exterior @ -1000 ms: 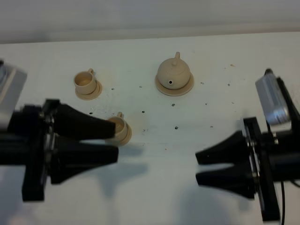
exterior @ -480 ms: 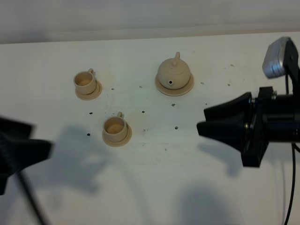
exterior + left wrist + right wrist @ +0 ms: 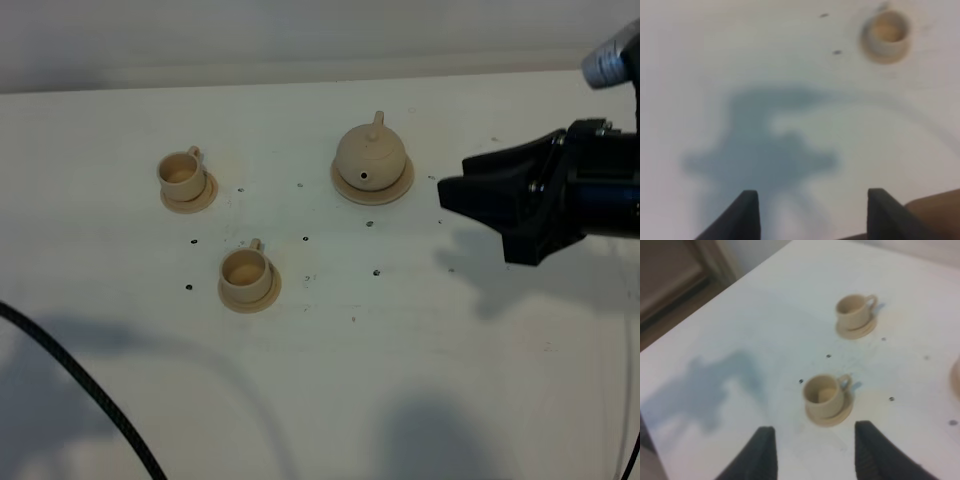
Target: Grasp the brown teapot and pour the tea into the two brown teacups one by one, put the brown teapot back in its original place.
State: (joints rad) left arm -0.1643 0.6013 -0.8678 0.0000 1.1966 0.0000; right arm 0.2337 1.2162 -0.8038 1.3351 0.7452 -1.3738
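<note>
**A:** Overhead cam first. Where's everything sitting?

**B:** The right gripper hangs over the table with its jaws parted and nothing in them. The brown teapot is just ahead of its tips, not touching, and sits upright on the big saucer. Further out are the nearer teacup and the farther teacup, each on its own little saucer. There's a black cable well away from the gripper.

**A:** Left wrist cam?

**B:** The left gripper is spread wide and empty, with just its shadow under it. One teacup sits well ahead, off to one side. Can't tell which cup it is, tbh.

**A:** And the right wrist?

**B:** Same right gripper, fingers apart, holding nothing. The nearer teacup is just ahead of the gap, and the farther teacup is beyond it.
</note>
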